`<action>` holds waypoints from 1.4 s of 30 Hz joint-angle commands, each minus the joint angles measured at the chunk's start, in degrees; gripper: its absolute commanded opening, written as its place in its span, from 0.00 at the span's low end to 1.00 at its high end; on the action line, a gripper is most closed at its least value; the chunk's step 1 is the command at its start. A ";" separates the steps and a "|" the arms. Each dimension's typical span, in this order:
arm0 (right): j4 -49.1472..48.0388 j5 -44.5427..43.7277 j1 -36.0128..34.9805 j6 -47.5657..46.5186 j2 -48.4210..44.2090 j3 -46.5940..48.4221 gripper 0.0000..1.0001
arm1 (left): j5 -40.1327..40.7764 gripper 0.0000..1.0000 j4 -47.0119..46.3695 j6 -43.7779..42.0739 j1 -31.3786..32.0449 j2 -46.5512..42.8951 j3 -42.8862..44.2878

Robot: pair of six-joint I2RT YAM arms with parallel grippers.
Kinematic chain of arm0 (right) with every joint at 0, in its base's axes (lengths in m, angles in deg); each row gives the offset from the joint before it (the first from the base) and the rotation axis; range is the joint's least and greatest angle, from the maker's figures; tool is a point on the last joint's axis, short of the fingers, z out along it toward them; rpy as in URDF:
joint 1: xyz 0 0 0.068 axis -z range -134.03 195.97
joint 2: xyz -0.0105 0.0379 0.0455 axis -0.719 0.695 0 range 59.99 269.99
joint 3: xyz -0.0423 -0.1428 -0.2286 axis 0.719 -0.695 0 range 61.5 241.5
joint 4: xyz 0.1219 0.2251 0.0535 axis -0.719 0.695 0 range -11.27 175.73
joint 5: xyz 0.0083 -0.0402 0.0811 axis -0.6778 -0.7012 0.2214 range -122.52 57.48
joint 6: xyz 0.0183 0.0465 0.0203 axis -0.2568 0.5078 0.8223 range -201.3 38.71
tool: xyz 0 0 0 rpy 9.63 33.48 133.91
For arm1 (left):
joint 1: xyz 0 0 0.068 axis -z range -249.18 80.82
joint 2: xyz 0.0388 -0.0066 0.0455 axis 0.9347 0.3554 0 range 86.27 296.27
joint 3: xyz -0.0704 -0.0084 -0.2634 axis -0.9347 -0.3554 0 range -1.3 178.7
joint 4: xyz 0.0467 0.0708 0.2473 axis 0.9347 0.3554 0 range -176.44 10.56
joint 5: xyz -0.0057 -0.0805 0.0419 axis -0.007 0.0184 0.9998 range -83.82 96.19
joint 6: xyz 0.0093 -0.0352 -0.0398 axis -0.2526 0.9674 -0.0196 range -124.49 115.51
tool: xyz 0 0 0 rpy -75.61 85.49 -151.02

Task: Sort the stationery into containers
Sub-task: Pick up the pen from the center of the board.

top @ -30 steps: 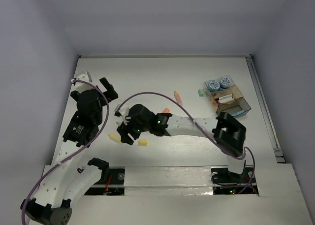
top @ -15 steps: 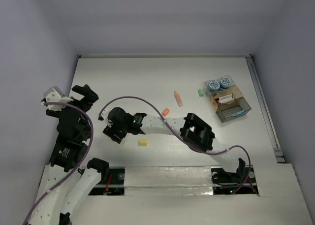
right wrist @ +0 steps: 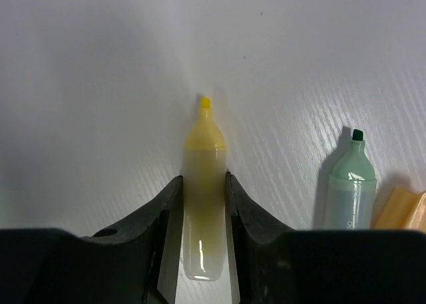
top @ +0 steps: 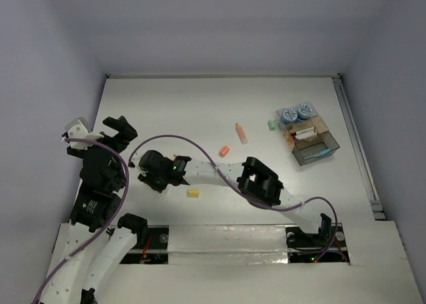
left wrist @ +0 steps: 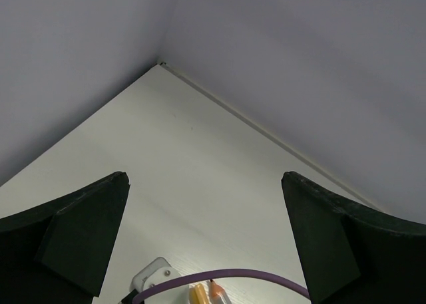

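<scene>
The white table [top: 200,98] is plain and matt, boxed in by pale lilac walls [top: 219,31] on three sides. By its right edge sits the clear tray [top: 333,144], with two blue-and-white rolls [top: 296,112] at its far end. Toward the middle lie a pink stick [top: 241,133], an orange piece [top: 224,150] and a green piece [top: 271,125]. A yellow piece [top: 194,193] lies nearer the front edge.

My right arm reaches across to the left half, its purple cable [top: 174,137] looping over it. From overhead my own wrist hides what I hold. My right pincer [right wrist: 202,181] is clamped on a yellow highlighter [right wrist: 203,144] that lies flat near the left edge. Its long axis runs in line with my fingers, nib pointing away from my wrist. A green highlighter [right wrist: 349,184] lies beside it, apart, nib the same way, with an orange item [right wrist: 399,211] just beside that.

My left pincer [left wrist: 203,184] stands wide apart, holding nothing, over the left edge and facing the far-left corner.
</scene>
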 commanded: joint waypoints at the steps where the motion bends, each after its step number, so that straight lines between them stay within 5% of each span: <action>1: 0.42 -0.95 -0.82 1.81 0.56 1.17 0.09 | -3.10 0.99 -4.60 -2.20 -0.15 -1.48 -0.59; 12: -23.49 -7.54 5.50 11.75 -22.89 -19.38 0.00 | -11.54 0.99 -8.30 -4.92 -0.15 -2.72 0.47; 19: -26.66 -15.00 13.67 19.21 -35.64 -30.29 0.00 | -32.25 0.99 -11.63 -5.71 -0.15 1.15 -0.94; 21: -27.36 -15.45 15.51 20.97 -38.45 -31.96 0.00 | -36.93 0.72 -13.20 -5.63 -0.15 2.38 -1.29; 24: -30.16 -16.59 17.63 23.79 -42.32 -35.65 0.00 | -46.43 0.49 -14.89 -5.19 -0.15 5.10 -1.82; 34: -38.26 -13.44 18.42 28.89 -46.81 -39.53 0.00 | -67.44 0.51 -17.87 -1.59 -0.15 21.19 -2.88; 42: -39.93 -12.64 18.42 28.98 -48.05 -40.58 0.00 | -67.45 0.47 -17.35 -1.50 -0.15 23.66 -2.52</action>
